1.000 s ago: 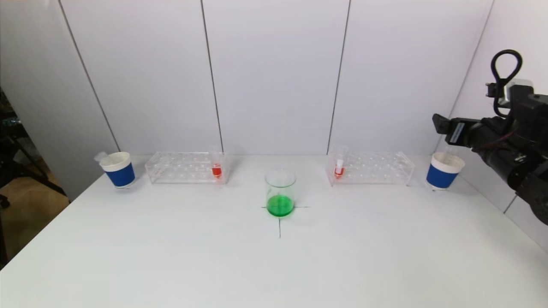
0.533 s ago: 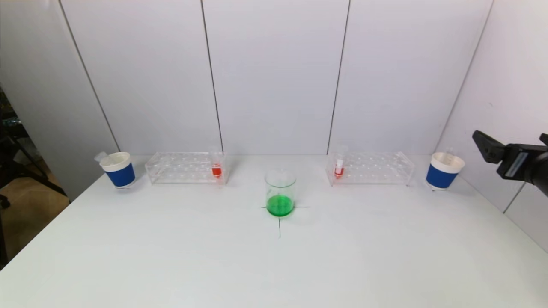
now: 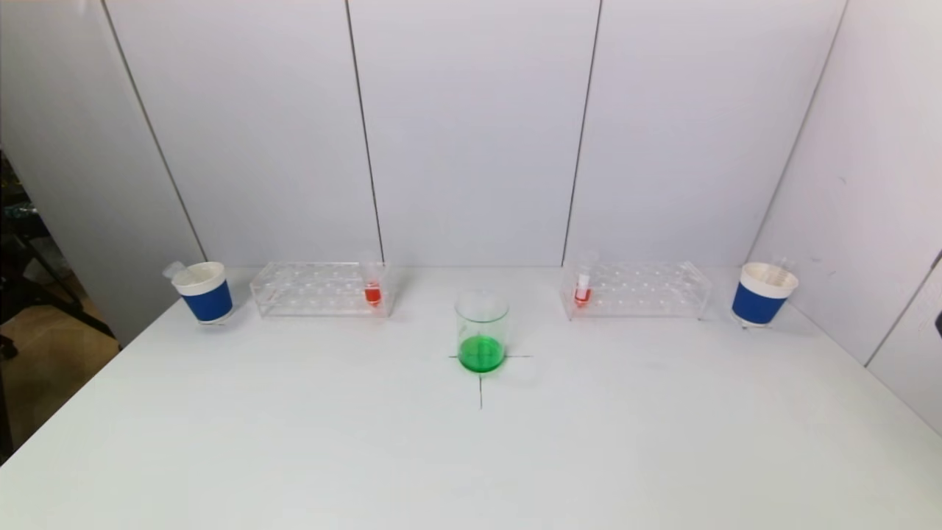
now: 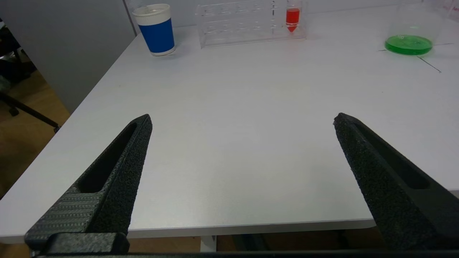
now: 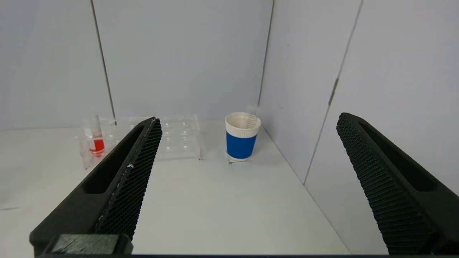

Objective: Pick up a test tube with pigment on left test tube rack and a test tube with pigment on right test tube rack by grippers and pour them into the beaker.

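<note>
beaker [image 4: 412, 34] top cut off by edge

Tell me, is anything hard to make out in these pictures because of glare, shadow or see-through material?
Head view: light is even and shadows faint; the clear left rack and right rack nearly vanish against the white table. Left wrist view: the beaker glass is barely visible above its green liquid. Right wrist view: a gripper finger hides part of the rack.
</note>
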